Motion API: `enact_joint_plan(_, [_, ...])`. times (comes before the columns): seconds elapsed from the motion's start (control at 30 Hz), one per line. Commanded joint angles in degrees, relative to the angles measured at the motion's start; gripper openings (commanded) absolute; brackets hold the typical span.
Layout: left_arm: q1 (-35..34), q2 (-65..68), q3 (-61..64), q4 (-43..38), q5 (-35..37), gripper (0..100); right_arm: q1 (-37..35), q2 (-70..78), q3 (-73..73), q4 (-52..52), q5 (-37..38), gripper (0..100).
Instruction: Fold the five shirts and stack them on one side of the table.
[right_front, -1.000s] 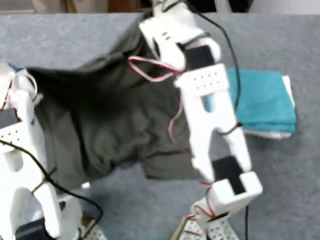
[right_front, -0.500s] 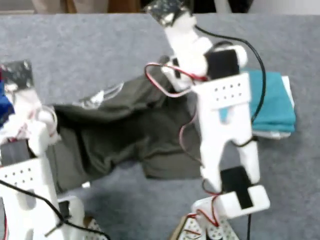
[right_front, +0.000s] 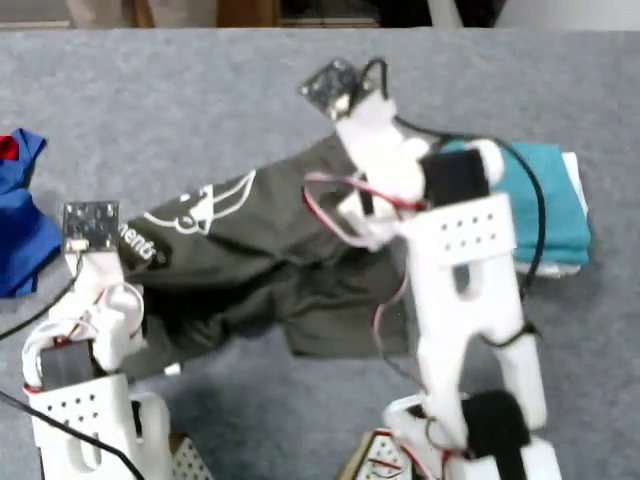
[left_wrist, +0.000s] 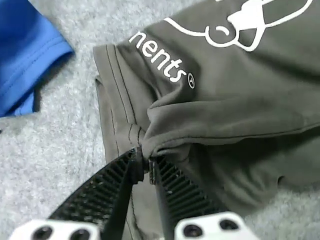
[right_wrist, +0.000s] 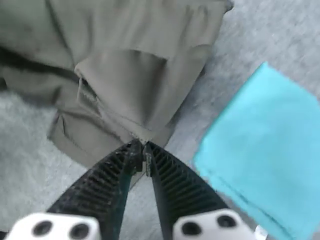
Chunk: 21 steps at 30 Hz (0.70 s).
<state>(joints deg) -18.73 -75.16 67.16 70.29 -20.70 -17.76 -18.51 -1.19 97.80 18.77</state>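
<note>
1. The left jaws are closed together on a bunched fold at the edge of the olive shirt (left_wrist: 225, 100). The cloth is pinched right at their tips, near a stitched hem.
2. The right jaws are likewise clamped on the olive shirt (right_wrist: 125, 75), gripping a thin edge of cloth at their very tips.
3. In the high view the olive shirt (right_front: 250, 250) stretches between the two sets of jaws, on the grey tabletop (right_front: 150, 100).
4. A layer with white print lies uppermost, running from the left jaws towards the right jaws. A darker, rumpled layer spreads out under it, on the side towards the arm bases.
5. The white print begins just beyond the left jaws' tips, and part of the lettering sits near the pinched fold.
6. A blue shirt (right_front: 20, 220) lies crumpled on the tabletop, out to the left of the left jaws and apart from the olive shirt. In the left wrist view its hem (left_wrist: 25, 50) lies past the tips, with bare tabletop between the two shirts.
7. A folded teal shirt (right_front: 550, 210) sits to the right of the right jaws, near them but not touching. It is stacked on a folded white shirt (right_front: 575, 175).
8. In the right wrist view the teal shirt (right_wrist: 260, 135) lies just beside the closed tips, across a strip of tabletop from the olive cloth.
</note>
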Motion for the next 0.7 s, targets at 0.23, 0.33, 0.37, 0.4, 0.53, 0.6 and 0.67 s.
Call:
enact_joint_plan(0.23, [-8.1, -2.4, -0.9, 2.3, -8.4, 2, 2.3, -17.8, 22.5, -3.3, 1.8, 0.4])
enact_joint_plan(0.33, [-8.6, -2.3, 1.4, 2.4, -9.8, 2, 5.7, -18.9, 26.2, -4.8, 4.1, 0.4])
enact_joint_plan(0.37, [-8.5, -2.4, 2.5, 2.4, -9.9, 2, 6.6, -19.0, 27.2, -5.1, 4.7, 0.4])
enact_joint_plan(0.4, [-8.5, -2.5, 3.5, 2.4, -9.9, 2, 7.5, -19.2, 28.3, -5.1, 5.1, 0.4])
enact_joint_plan(0.53, [-8.8, -2.6, 5.7, 3.5, -11.4, 2, 10.9, -19.3, 31.7, -5.2, 7.6, 0.4])
enact_joint_plan(0.6, [-8.5, -2.6, 6.0, 4.0, -11.4, 2, 10.9, -19.3, 33.2, -6.4, 8.4, 0.4])
enact_joint_plan(0.67, [-7.7, -2.4, 6.2, 4.3, -12.8, 2, 10.7, -19.3, 34.4, -7.6, 9.1, 0.4])
